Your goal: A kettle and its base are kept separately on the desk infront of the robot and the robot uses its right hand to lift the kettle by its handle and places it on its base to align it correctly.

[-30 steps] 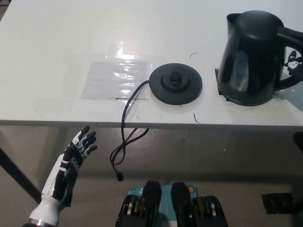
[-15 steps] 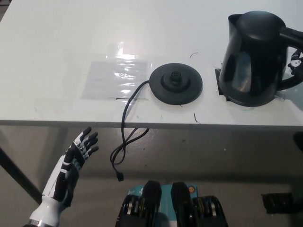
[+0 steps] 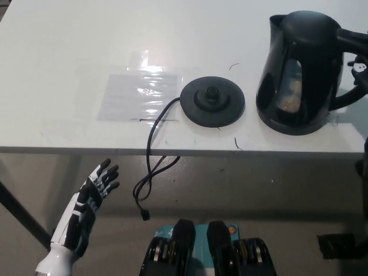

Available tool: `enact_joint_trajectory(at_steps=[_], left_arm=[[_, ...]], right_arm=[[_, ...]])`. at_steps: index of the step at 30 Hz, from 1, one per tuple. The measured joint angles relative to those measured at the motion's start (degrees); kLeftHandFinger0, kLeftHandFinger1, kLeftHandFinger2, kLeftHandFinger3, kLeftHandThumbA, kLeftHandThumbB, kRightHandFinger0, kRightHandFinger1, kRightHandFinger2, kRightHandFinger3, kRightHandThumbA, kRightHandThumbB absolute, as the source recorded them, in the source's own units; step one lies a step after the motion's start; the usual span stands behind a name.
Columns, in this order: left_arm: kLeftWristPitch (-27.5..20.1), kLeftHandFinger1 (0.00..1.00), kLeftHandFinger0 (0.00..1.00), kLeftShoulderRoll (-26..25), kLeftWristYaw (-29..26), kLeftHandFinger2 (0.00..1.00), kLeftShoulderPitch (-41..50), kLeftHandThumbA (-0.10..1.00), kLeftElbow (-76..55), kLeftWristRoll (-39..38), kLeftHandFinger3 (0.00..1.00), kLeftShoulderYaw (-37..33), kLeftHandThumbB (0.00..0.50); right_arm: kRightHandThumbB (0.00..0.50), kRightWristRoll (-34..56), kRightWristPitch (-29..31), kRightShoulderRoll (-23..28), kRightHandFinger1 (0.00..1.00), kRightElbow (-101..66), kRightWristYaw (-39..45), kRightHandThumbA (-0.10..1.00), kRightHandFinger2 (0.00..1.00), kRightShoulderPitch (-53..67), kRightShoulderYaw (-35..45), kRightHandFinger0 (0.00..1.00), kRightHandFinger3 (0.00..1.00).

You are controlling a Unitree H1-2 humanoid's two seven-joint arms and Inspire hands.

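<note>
The black kettle (image 3: 299, 72) is at the right of the white desk (image 3: 69, 46), upright, its spout pointing left. Its handle runs off the right picture edge, where my black right hand (image 3: 359, 68) is shut on it; only a sliver of the hand shows. The round black base (image 3: 213, 102) lies on the desk just left of the kettle, with a narrow gap between them. My white left hand (image 3: 95, 190) rests open below the desk's front edge at the lower left.
The base's black cord (image 3: 150, 167) runs over the desk's front edge and hangs down with its plug. A shiny clear sheet (image 3: 138, 95) lies flat left of the base. Small dark marks dot the desk near the base.
The kettle has shifted left toward the base and now covers the black marks it stood by. My left hand has barely moved.
</note>
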State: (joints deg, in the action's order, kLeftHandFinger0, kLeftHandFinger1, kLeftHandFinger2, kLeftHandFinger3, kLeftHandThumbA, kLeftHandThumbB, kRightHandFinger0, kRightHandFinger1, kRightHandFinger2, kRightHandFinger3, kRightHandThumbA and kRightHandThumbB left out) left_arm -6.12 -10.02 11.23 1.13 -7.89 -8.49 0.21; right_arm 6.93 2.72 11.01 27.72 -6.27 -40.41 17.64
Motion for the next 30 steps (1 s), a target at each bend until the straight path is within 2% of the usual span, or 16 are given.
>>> enact_joint_trajectory(at_steps=[10, 14, 15, 18, 22, 30], left_arm=[[-0.08, 1.00, 1.00, -0.05, 0.08, 1.00, 0.29, 1.00, 0.02, 0.05, 1.00, -0.01, 0.026], [-0.14, 1.00, 1.00, -0.06, 0.21, 1.00, 0.30, 1.00, 0.03, 0.15, 1.00, -0.03, 0.016], [-0.15, 1.00, 1.00, -0.06, 0.31, 1.00, 0.29, 1.00, 0.03, 0.18, 1.00, -0.04, 0.026], [-0.20, 1.00, 1.00, -0.08, 0.55, 1.00, 0.30, 1.00, 0.07, 0.25, 1.00, -0.03, 0.015], [-0.35, 1.00, 1.00, -0.08, 0.59, 1.00, 0.34, 1.00, 0.11, 0.47, 1.00, -0.03, 0.012], [-0.36, 1.00, 1.00, -0.09, 0.60, 1.00, 0.35, 1.00, 0.09, 0.69, 1.00, -0.02, 0.018]], right_arm=[[0.118, -0.08, 0.13, -1.88, 0.36, -0.13, -2.11, -0.10, 0.73, -0.81, 0.14, 0.00, 0.74], [0.097, -0.30, 0.15, -3.13, 0.43, -0.04, -3.04, -0.10, 0.78, -2.10, -0.10, 0.00, 0.78], [0.090, -0.37, 0.15, -3.41, 0.44, 0.04, -3.26, -0.10, 0.80, -2.48, -0.22, 0.00, 0.81], [0.108, -0.79, 0.57, -4.17, 0.47, 0.86, -3.81, -0.10, 0.82, -4.02, -0.66, 0.04, 0.83], [0.114, -2.00, 1.53, -4.72, 0.39, 4.44, -4.98, -0.10, 0.79, -6.70, -1.85, 0.02, 0.80], [0.109, -4.46, 3.15, -5.56, 0.35, 6.68, -7.05, -0.10, 0.74, -8.38, -4.17, 0.00, 0.75]])
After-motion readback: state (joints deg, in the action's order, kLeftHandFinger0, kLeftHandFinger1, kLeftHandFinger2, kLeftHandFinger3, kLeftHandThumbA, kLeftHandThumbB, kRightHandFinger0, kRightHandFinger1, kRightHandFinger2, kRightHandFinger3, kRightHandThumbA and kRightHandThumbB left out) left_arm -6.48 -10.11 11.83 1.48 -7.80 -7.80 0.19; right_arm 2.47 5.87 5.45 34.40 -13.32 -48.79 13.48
